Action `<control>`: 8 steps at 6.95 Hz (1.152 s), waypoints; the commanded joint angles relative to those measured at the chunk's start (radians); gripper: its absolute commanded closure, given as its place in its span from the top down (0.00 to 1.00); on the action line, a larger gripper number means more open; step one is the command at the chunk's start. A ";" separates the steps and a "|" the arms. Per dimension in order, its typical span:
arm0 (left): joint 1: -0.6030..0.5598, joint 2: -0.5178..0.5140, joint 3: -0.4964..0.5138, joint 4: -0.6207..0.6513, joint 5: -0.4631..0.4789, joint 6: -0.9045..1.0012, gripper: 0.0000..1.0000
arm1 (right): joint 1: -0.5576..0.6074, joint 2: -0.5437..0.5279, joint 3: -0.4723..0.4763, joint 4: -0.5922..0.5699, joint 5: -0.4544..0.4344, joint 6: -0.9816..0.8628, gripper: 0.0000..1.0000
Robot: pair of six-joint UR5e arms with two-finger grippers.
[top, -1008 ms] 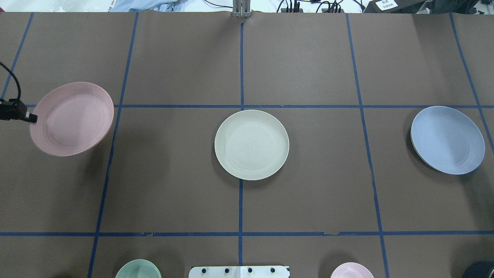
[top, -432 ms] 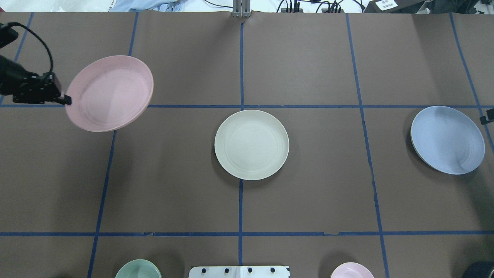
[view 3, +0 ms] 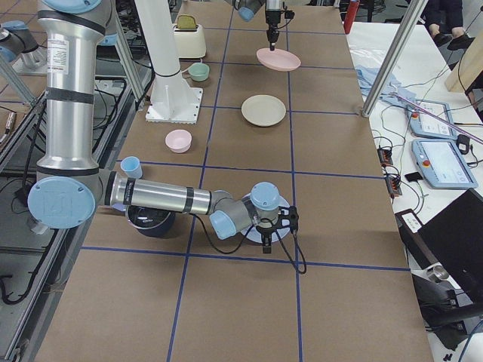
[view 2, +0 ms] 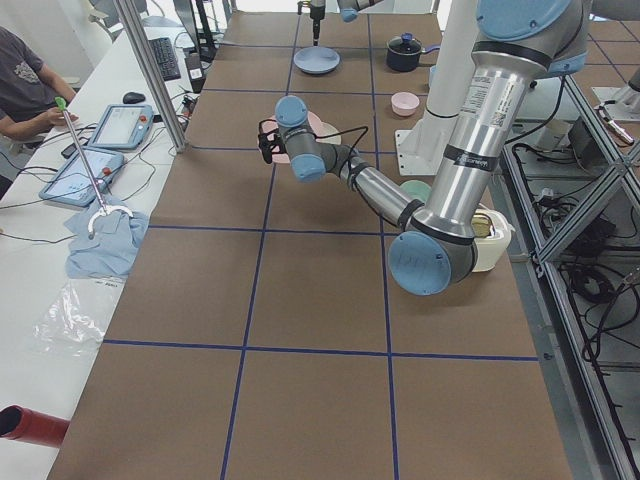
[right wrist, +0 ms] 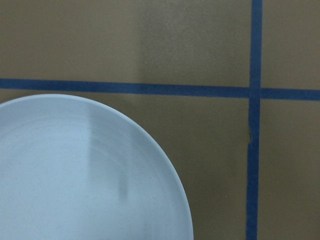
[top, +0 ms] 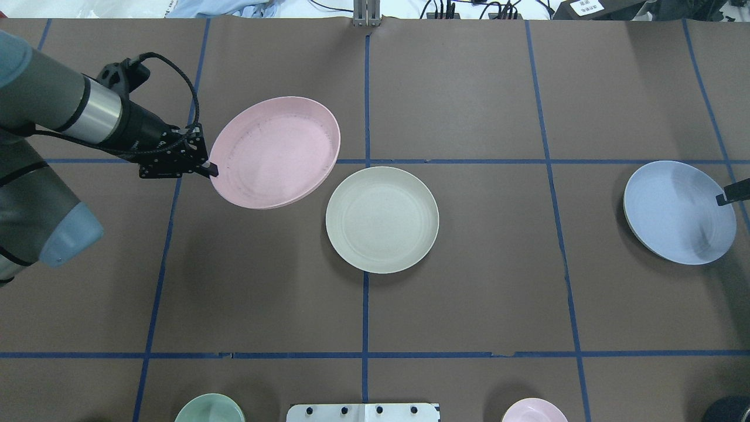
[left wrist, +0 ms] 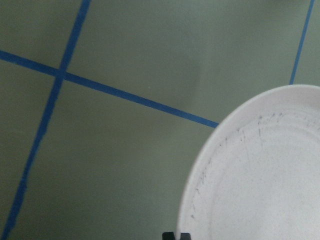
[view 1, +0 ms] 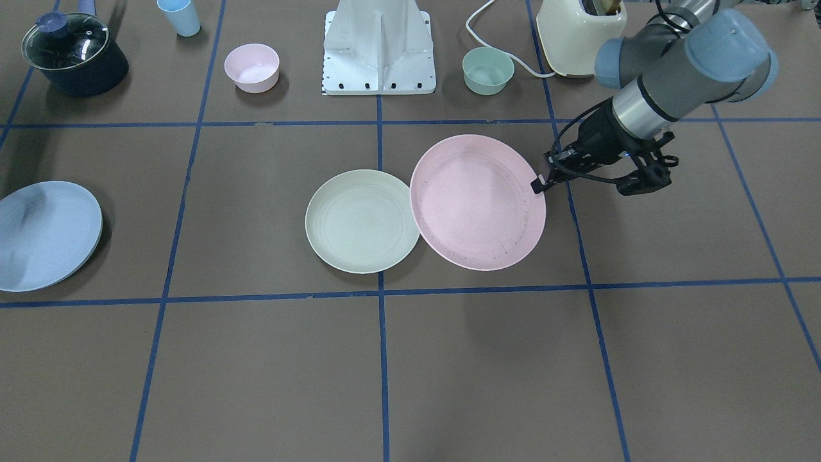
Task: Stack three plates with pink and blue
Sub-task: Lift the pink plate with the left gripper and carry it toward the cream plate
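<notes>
My left gripper [top: 211,170] is shut on the left rim of the pale pink plate [top: 275,152] and holds it above the table, up and left of the cream-white plate [top: 382,220]. In the front view the pink plate [view 1: 478,202] hangs next to the cream-white plate [view 1: 362,221], with my left gripper [view 1: 537,185] at its rim. The left wrist view shows the pink plate [left wrist: 260,175]. The light blue plate [top: 679,212] lies at the right. My right gripper [top: 729,196] shows only a dark tip over that plate's right rim; it is open.
A small pink bowl [view 1: 252,66] and a mint-green bowl [view 1: 488,69] flank the robot's white base [view 1: 378,45]. A lidded dark pot [view 1: 74,51], a blue cup [view 1: 179,16] and a cream toaster [view 1: 580,32] stand along the same edge.
My left gripper has carried the pink plate to the right, from the table's left edge to beside the cream-white plate. My right gripper's tip has come in over the blue plate's rim.
</notes>
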 commanded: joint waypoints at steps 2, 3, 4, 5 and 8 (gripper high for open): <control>0.063 -0.061 0.053 0.000 0.080 -0.028 0.00 | -0.029 0.004 -0.050 -0.001 0.003 0.000 0.89; 0.094 -0.101 0.086 0.000 0.133 -0.044 0.00 | -0.031 0.004 -0.050 -0.001 0.008 0.002 0.75; 0.115 -0.127 0.108 -0.001 0.139 -0.077 0.00 | -0.031 0.004 -0.050 -0.002 0.012 0.002 0.55; 0.126 -0.129 0.108 -0.001 0.142 -0.082 0.00 | -0.031 0.004 -0.050 -0.004 0.012 0.000 0.23; 0.168 -0.196 0.198 -0.004 0.203 -0.084 0.00 | -0.028 0.002 -0.041 0.002 0.082 0.009 0.00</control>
